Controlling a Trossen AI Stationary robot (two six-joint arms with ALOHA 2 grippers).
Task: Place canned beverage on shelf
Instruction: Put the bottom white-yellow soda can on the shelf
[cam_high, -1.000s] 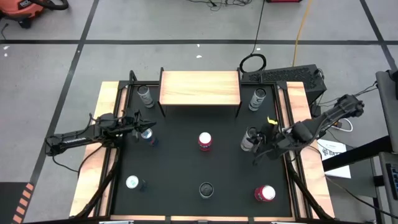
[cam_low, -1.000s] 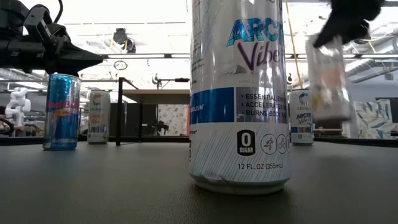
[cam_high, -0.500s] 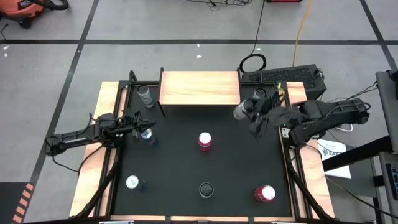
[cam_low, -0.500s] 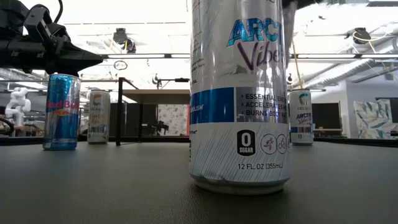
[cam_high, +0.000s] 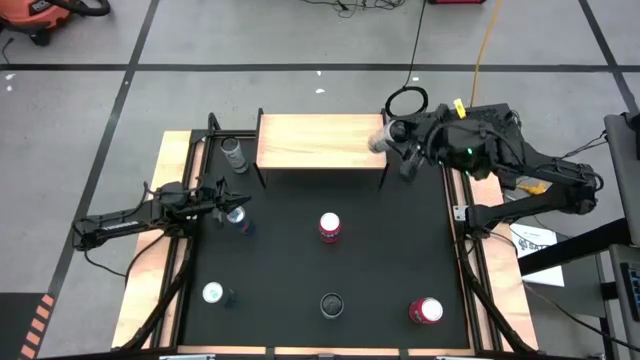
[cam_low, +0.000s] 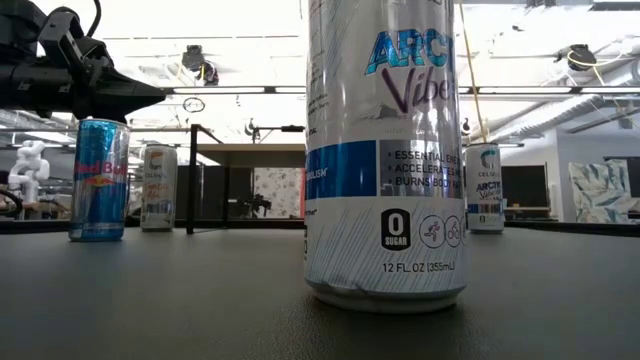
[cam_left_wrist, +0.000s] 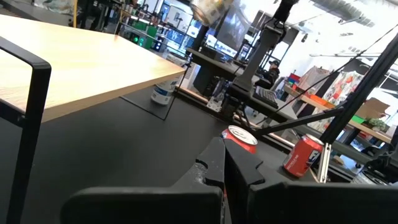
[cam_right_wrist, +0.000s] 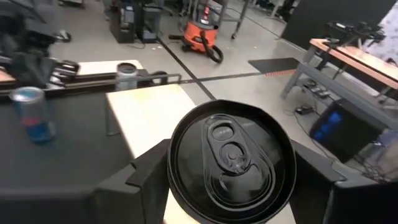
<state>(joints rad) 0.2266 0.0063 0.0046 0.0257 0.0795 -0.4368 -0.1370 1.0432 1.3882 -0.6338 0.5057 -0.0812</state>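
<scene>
The light-wood shelf (cam_high: 320, 140) stands on thin black legs at the table's far edge. My right gripper (cam_high: 393, 142) is raised over the shelf's right end, shut on a silver can with a black top (cam_right_wrist: 230, 163), which also shows high in the left wrist view (cam_left_wrist: 211, 9). My left gripper (cam_high: 222, 202) waits shut at the table's left, level, beside a blue Red Bull can (cam_high: 238, 218) standing on its base. My right gripper pinches the can between its two fingers (cam_right_wrist: 148, 169), one on each side of the can's wall just under the top rim (cam_right_wrist: 180, 186). The fingers slant down onto the can from the table's right side. The can is lifted clear, its top up.
Other cans stand on the black table: a silver one left of the shelf (cam_high: 233, 152), a red one at centre (cam_high: 329, 227), a white-topped one near left (cam_high: 212, 293), a dark one near centre (cam_high: 331, 304), a red one near right (cam_high: 426, 311). A can (cam_low: 485, 187) stands at the far right.
My right gripper has risen and swung from the table's right side toward the far edge and the shelf's right end, rolling its wrist, with the can carried along, clear of the table.
</scene>
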